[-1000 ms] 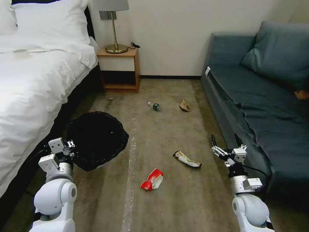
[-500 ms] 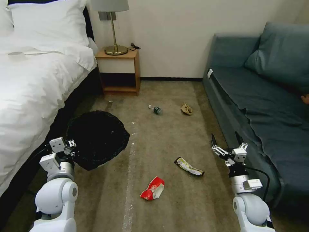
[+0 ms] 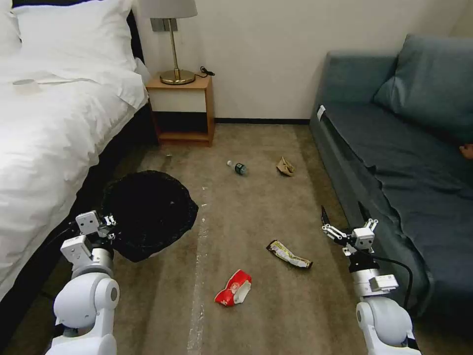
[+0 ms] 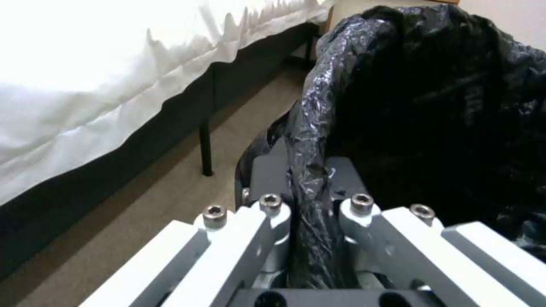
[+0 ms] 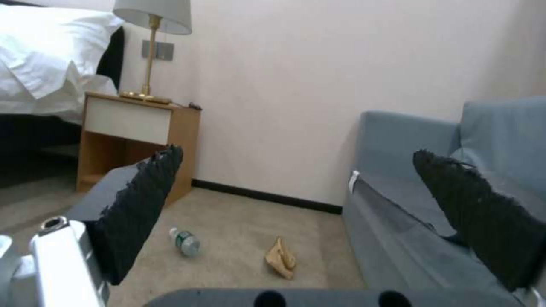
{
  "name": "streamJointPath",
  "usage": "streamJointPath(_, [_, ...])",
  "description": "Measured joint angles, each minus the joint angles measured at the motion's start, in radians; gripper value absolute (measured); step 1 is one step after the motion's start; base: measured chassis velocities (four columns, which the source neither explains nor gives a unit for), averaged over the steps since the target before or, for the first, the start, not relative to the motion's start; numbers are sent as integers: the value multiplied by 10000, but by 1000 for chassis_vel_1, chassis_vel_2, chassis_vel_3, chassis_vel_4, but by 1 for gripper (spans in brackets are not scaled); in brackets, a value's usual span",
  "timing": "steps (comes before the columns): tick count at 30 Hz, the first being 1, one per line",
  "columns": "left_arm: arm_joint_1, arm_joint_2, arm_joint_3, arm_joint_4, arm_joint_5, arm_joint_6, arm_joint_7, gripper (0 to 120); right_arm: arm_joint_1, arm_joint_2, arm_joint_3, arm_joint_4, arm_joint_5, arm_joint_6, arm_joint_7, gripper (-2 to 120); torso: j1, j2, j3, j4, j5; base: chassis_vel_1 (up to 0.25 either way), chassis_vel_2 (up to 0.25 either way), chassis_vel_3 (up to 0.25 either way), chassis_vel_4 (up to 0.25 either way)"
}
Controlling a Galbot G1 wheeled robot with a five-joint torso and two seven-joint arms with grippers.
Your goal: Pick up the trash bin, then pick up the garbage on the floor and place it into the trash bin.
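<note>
Gripping the trash bin [image 3: 148, 212] by its bagged rim, left gripper [image 4: 310, 204] held it beside the bed [image 3: 54, 123]; white shell hidden under bag | right gripper [image 3: 343, 219] spread wide, empty, near sofa [image 3: 394, 162] | red-and-white wrapper [image 3: 234, 288], snack wrapper [image 3: 288, 254], bottle [image 3: 237, 167], brown paper [image 3: 285, 166] lay on carpet [image 3: 246, 217].

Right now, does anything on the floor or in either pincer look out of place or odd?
Only the litter: a red-and-white wrapper, a dark-and-yellow wrapper, a small bottle lying on its side and crumpled brown paper are scattered on the carpet. The left pincer is shut on the trash bin rim; the right pincer is open, empty.
</note>
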Motion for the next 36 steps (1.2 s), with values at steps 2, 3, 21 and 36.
streamJointPath(2, [5, -7, 0, 1, 23, 5, -2, 5, -13, 3, -59, -30, -26, -5, 22, 100, 0, 0, 0, 0, 0, 0, 0, 0, 0])
streamJointPath(3, [11, -4, 3, 1, 27, 15, -4, 5, -12, 3, -70, -33, -24, -14, 20, 100, 0, 0, 0, 0, 0, 0, 0, 0, 0])
streamJointPath(21, [222, 25, 62, -194, 337, 112, 30, 5, 336, -619, -981, -342, 538, -612, -92, 100, 0, 1, 0, 1, 1, 0, 0, 0, 0])
streamJointPath(36, [391, -31, 151, -552, 680, 125, 56, 5, 1044, -2394, -3207, -1363, 1705, -1293, -256, 100, 0, 1, 1, 1, 1, 0, 0, 0, 0])
